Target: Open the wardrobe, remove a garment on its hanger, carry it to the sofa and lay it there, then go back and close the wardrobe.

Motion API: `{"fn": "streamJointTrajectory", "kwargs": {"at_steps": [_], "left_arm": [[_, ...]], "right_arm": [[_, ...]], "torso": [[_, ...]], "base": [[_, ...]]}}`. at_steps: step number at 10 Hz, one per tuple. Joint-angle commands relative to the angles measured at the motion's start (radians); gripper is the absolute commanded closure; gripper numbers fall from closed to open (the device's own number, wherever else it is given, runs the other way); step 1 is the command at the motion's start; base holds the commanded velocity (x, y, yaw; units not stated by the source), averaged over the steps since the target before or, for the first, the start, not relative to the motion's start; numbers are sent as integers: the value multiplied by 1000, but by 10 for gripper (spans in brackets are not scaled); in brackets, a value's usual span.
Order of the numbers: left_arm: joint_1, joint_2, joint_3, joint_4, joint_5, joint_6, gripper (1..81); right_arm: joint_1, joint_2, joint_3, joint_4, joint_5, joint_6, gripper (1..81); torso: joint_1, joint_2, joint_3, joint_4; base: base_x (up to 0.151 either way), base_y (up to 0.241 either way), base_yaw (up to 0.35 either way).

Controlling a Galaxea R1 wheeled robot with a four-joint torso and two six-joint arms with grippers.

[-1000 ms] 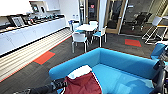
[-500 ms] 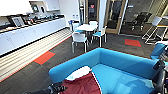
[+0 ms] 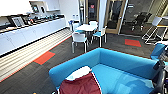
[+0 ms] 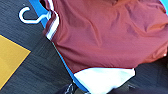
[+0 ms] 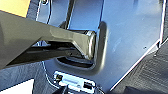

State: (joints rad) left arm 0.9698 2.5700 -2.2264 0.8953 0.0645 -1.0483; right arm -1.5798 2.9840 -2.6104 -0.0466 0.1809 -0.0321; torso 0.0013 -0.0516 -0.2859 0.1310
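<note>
Most of the job looks done from where I stand: the jacket (image 3: pixel 81 85) lies on the near arm of the sofa (image 3: pixel 125 63), maroon body spread out and a white sleeve draped over the blue edge, so what seems left is the trip back to shut the wardrobe. Closest in, the left wrist view adds what the head view lacks: the hanger (image 4: pixel 31 17) with its white hook poking past the collar over the dark carpet (image 4: pixel 37 65), beside an orange carpet tile (image 4: pixel 11 58). Both arms' jaws stand open. Farther off, the head view shows white chairs (image 3: pixel 79 40) round a small surface (image 3: pixel 86 27), and a long counter (image 3: pixel 30 31) along the wall.
</note>
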Motion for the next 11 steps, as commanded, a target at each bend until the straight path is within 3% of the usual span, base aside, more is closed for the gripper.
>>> {"fn": "streamJointTrajectory", "kwargs": {"at_steps": [1,5,11], "left_arm": [[170,-74,65,229,-176,17,10],[372,30,-47,295,-227,17,10],[464,249,-293,295,-224,16,10]], "right_arm": [[20,32,-38,1,-63,5,10],[31,55,-55,-1,-72,6,10],[31,84,-92,-1,-73,5,10]], "torso": [[0,0,0,0],[-1,-1,0,0],[-1,-2,2,0]], "base": [[0,0,0],[0,0,0],[0,0,0]]}}
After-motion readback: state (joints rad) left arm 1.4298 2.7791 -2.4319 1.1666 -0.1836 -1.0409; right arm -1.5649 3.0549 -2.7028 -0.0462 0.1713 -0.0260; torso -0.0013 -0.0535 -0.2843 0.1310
